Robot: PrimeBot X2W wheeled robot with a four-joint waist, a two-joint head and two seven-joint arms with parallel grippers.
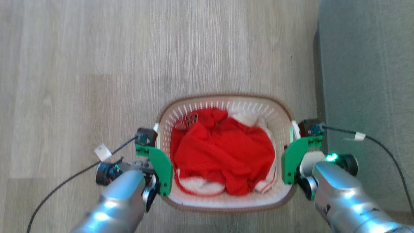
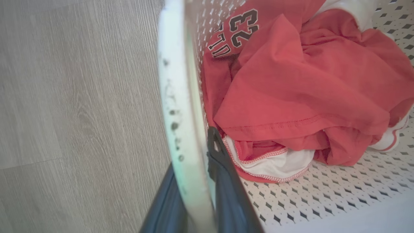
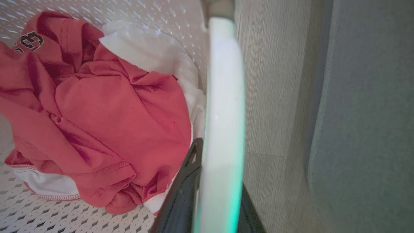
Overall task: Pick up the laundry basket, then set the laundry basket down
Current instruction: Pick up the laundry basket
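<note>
The laundry basket (image 1: 226, 104), loaded with red clothes (image 1: 223, 152), is over the floor (image 1: 97, 64), just beside a grey sofa (image 1: 365, 81). My left gripper (image 2: 194, 152) and right gripper (image 3: 220, 168) each clamp a side handle (image 2: 179, 81). Expect stiff, light plastic; lift both sides level.

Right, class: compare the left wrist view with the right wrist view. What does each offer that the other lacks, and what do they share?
Left wrist view's extras: the left gripper straddling a smudged white side handle, and a print legible as number 23.
Right wrist view's extras: grey upholstered furniture beside the basket, and the right gripper astride the other white handle.
Shared: the red fabric garment, white cloth, the cream-white perforated plastic laundry basket and pale wood-look floor.
</note>
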